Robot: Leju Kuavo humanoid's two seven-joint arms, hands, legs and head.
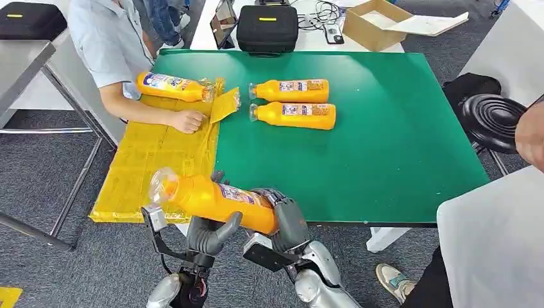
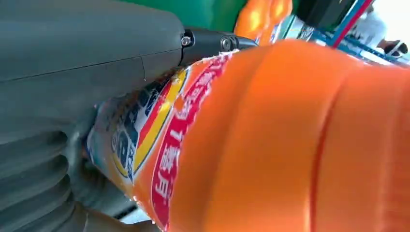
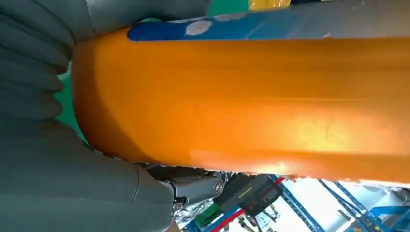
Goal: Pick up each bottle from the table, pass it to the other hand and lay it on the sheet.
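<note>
An orange bottle [image 1: 212,197] hangs level over the table's front edge, clear cap toward the yellow sheet [image 1: 151,163]. My right hand [image 1: 285,218] grips its base end [image 3: 251,106]. My left hand [image 1: 212,234] is open around the labelled middle [image 2: 159,130], thumb below and fingers behind. Two more orange bottles [image 1: 292,90] [image 1: 298,115] lie side by side on the green table [image 1: 385,141]. Another bottle [image 1: 170,86] lies at the sheet's far end.
A person stands at the far left with a hand [image 1: 187,120] pressing on the sheet. A black case [image 1: 267,27] and a cardboard box [image 1: 375,24] sit beyond the table. A black stool [image 1: 491,119] and another person's arm [image 1: 531,135] are at the right.
</note>
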